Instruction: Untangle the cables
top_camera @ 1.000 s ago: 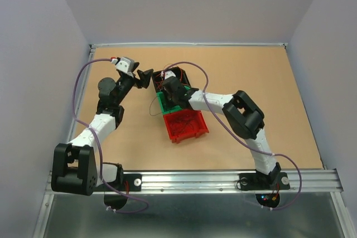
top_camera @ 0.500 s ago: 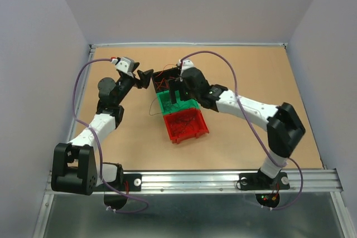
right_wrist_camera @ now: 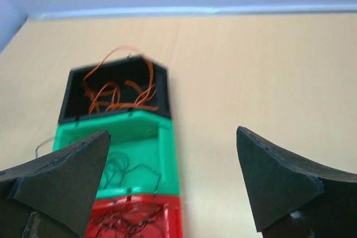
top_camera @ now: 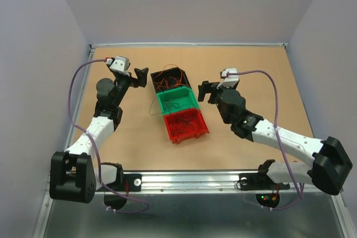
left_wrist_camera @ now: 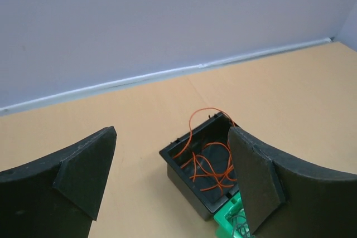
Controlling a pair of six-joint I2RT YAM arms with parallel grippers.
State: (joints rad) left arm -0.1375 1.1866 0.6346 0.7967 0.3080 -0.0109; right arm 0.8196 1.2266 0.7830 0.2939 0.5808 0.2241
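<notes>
Three bins sat in a row on the worktop (top_camera: 256, 71): black bin (left_wrist_camera: 187, 185) far, green bin (right_wrist_camera: 167, 154) middle, red bin (top_camera: 202, 130) near. Cables (top_camera: 167, 79) lay inside them, orange in black, dark in green and red; one thin loop trailed off green's left side. Left fingers (left_wrist_camera: 83, 171) and right fingers (right_wrist_camera: 61, 176) were spread wide, empty, flanking the bins.

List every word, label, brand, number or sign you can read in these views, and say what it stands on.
None: no readable text in any view.
The black bin, green bin and red bin carry no print that shows.
The left gripper and right gripper show no markings.
</notes>
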